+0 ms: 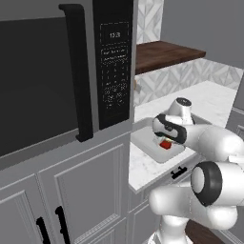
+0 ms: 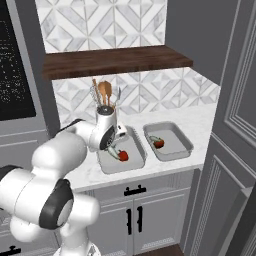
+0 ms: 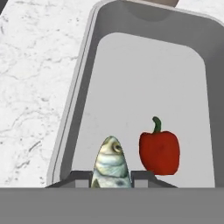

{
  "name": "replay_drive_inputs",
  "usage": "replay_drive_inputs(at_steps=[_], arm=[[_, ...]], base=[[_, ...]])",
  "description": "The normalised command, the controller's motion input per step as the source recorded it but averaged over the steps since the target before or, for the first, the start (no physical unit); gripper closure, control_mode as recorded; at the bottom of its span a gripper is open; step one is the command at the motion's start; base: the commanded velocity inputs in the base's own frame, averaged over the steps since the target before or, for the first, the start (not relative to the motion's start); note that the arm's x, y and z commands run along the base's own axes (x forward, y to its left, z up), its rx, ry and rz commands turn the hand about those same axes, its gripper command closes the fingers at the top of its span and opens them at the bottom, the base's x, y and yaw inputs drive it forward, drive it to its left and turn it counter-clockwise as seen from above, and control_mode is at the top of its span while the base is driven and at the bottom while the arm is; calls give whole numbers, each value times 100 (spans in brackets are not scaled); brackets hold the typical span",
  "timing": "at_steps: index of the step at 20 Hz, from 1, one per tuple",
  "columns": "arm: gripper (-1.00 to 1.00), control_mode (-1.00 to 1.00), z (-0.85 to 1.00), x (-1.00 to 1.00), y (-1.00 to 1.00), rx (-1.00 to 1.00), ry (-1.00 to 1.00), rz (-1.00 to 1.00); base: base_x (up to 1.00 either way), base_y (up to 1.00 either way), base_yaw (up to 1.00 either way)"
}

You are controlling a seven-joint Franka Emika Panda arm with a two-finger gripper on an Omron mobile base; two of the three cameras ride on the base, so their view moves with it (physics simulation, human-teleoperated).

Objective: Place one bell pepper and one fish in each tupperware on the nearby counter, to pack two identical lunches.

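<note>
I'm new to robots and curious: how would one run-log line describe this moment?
gripper: shut on slim pale silver fish | over left light-grey rectangular tupperware | glossy red bell pepper inside | right tupperware: pepper plus another item

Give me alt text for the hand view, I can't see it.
A pale fish is pinched between the gripper fingers, nose pointing into a shallow grey tupperware. A red bell pepper lies inside just beside it, with white marble counter alongside.

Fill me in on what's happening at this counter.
The robot's tool is shut on a fish, holding it over the left tupperware, where a bell pepper already lies. The right tupperware on the counter holds a pepper and what looks like the other fish.
</note>
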Motion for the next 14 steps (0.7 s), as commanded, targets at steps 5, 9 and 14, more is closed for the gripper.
replay_drive_inputs(at_steps=[5,9,14], arm=[[100,-100,-39,37,0,1,5,3],[100,-100,-28,39,0,3,1,4],[100,-100,-31,38,0,1,1,4]], base=[[0,0,0],[0,0,0],[0,0,0]])
